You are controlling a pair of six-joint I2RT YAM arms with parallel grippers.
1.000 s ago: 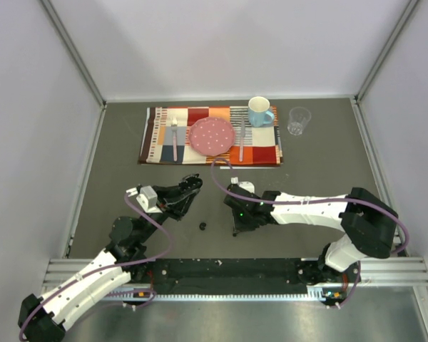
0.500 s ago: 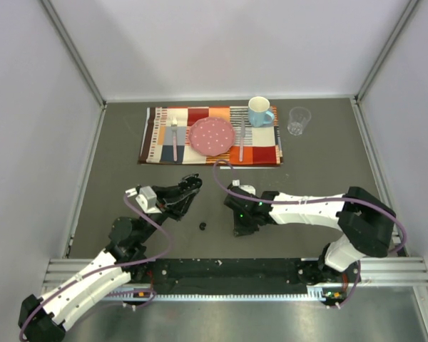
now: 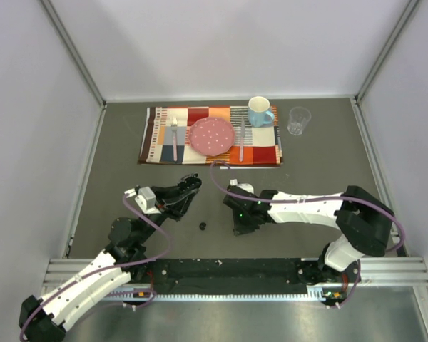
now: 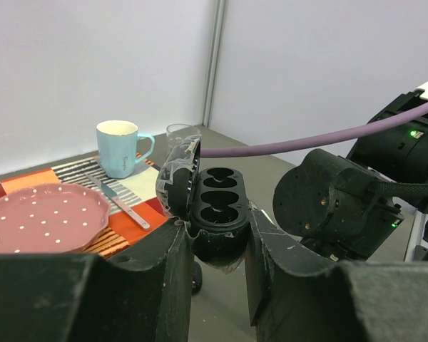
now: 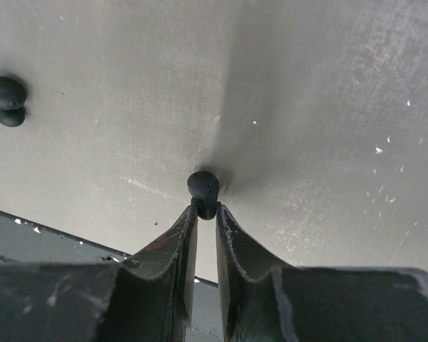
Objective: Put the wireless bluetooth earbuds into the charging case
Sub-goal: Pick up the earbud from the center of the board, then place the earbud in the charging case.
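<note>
I count two tiny black rounded earbuds [image 5: 202, 187], each a smooth bud. The first earbud [image 5: 202, 187] is pinched by its short stem in my right jaws, low against the grey counter [image 5: 307, 107]; the second earbud [image 5: 6, 100] lies loose, well apart. My left jaws clench one black oval charging case [image 4: 217, 214] — lid open, both wells empty.

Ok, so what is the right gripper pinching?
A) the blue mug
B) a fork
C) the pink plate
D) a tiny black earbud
D: the right wrist view shows the right gripper closed on the stem of a tiny black earbud, while the left gripper holds the open charging case.
</note>
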